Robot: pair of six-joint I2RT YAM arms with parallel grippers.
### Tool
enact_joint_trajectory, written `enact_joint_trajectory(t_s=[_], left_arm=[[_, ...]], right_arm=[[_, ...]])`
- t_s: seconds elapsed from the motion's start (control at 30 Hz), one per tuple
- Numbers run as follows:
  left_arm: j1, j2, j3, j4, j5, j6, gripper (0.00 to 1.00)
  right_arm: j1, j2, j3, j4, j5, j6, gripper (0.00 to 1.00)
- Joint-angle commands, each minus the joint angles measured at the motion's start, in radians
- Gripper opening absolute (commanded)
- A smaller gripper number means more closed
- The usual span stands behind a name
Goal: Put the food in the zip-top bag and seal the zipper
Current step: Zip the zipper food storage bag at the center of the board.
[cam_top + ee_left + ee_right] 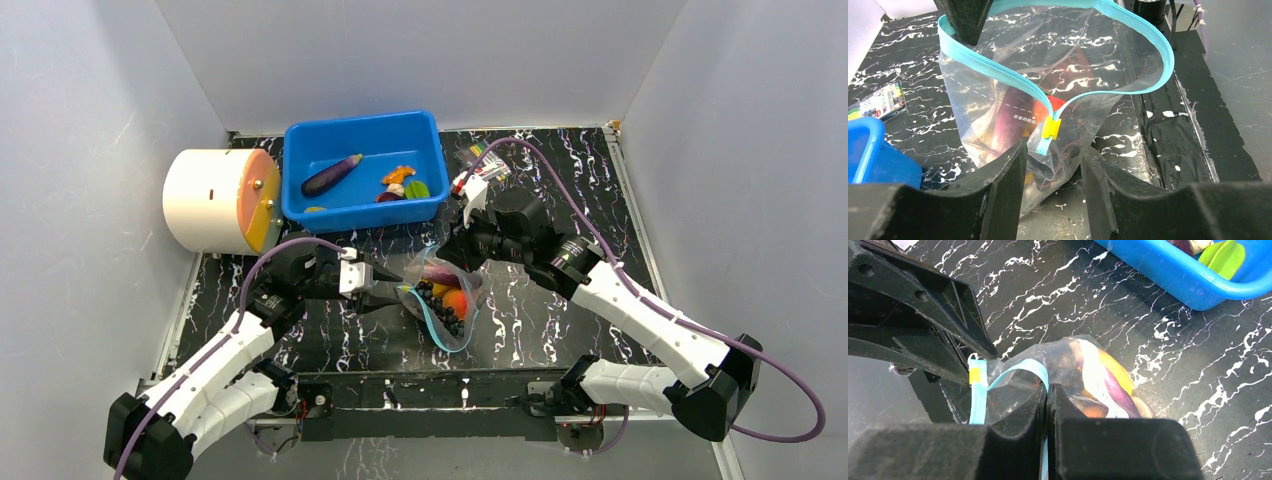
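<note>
1 zip-top bag (1073, 60) of food (455, 303); right gripper (1047, 389) clamps its zipper (993, 67); left gripper (1053, 150) gapes, straddling the bag's corner; 1 blue bin (365, 213), 1 eggplant (332, 174) inside, behind.

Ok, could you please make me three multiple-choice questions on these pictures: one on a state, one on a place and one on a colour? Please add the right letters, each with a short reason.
1. The mouth of the zip-top bag is
A. sealed along its full width
B. open, with the zipper bent in a wide loop
C. folded under the bag

2. The green slice lies
A. in the zip-top bag
B. nowhere in view
C. in the blue bin

3. The small slider on the zipper is
A. yellow
B. red
C. black

Answers:
1 B: in the left wrist view the two teal strips stand far apart.
2 C: the top view shows it inside the bin's walls, near the right end.
3 A: both wrist views show a yellow clip on the teal strip.
</note>
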Motion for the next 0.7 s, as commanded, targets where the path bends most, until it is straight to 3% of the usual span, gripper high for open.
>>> enact_joint_trajectory(t_s=[0.0, 0.37, 0.47, 0.67], left_arm=[[-0.004, 0.017, 0.04, 0.053, 0.04, 0.045, 0.42], [-0.003, 0.004, 0.005, 0.138, 0.032, 0.055, 0.15], [-0.004, 0.008, 0.012, 0.134, 0.032, 0.051, 0.01], [-0.004, -0.005, 0.02, 0.112, 0.013, 0.018, 0.0]], right_arm=[[0.003, -0.024, 0.016, 0.078, -0.009, 0.006, 0.0], [0.004, -0.03, 0.002, 0.096, -0.009, 0.024, 0.0], [0.004, -0.024, 0.001, 0.099, -0.013, 0.031, 0.0], [0.004, -0.024, 0.004, 0.07, 0.024, 0.031, 0.03]])
